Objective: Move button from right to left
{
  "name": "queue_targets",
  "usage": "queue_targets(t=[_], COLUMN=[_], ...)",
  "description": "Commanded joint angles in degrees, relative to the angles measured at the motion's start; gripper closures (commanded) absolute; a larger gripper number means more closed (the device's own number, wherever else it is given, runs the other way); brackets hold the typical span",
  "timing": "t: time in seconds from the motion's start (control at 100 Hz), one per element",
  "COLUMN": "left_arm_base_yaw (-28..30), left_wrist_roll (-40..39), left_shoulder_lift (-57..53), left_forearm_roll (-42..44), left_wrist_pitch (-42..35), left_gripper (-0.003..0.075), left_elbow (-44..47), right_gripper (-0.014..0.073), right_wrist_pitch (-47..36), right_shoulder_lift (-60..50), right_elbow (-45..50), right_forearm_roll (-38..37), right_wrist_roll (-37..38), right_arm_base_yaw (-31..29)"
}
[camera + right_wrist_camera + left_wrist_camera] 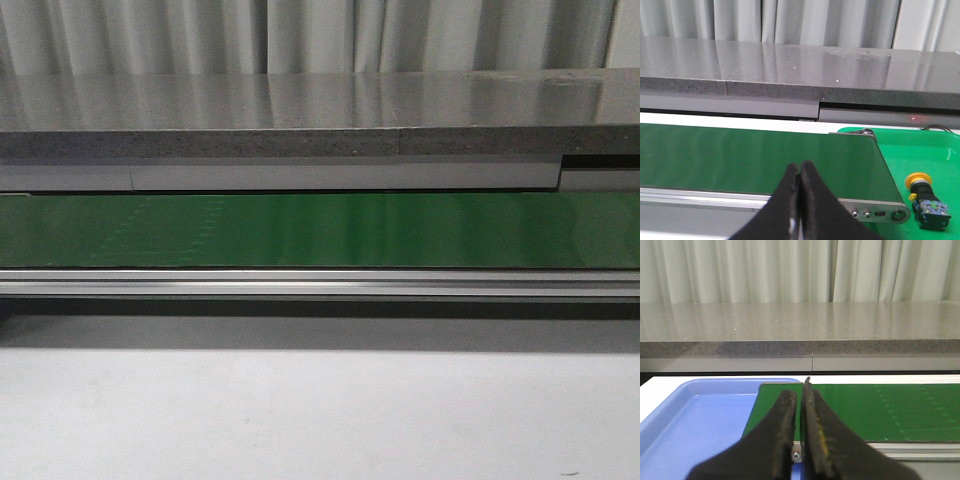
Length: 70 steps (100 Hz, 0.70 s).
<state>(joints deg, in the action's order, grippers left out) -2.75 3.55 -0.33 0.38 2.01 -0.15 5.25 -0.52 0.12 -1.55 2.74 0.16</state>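
Green belt [320, 230] bare in front view; button [926, 199] partly cropped.

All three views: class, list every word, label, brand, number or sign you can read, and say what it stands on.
None can be read in any view.
The button on the green tray has a pale patch on its dark body, too small and blurred to tell whether it is print.
The conveyor belt and blue tray show no print.
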Motion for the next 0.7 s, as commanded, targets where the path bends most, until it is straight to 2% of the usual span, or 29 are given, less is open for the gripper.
queue_targets(t=[0.0,0.25,0.52,0.69], left_arm_base_yaw=[0.1,0.1,0.1,0.1], left_wrist_roll=[-0.5,-0.5,-0.5,-0.5], left_shoulder_lift=[-2.0,-2.0,-2.0,-2.0], left_forearm_roll=[-0.4,-0.4,-0.4,-0.4], left_wrist_pitch=[-4.2,-4.2,-4.2,-4.2], left_gripper=[0.0715,0.0715,0.0715,0.0715], left_elbow=[2.3,2.3,2.3,2.3], right_gripper=[0.0658,0.0658,0.0658,0.0658], right_wrist_pitch=[-0.3,17.3,35.7,42.4], right_shoulder_lift=[-0.8,5.4,20.5,30.3], right_elbow=[-5.3,-20.1,-34.6,-42.2], right_forearm_roll=[0.1,-0.2,-0.3,-0.3], right_wrist_roll=[-0.2,-0.2,-0.2,-0.2], right_arm_base_yaw=[0.0,0.0,0.0,0.0])
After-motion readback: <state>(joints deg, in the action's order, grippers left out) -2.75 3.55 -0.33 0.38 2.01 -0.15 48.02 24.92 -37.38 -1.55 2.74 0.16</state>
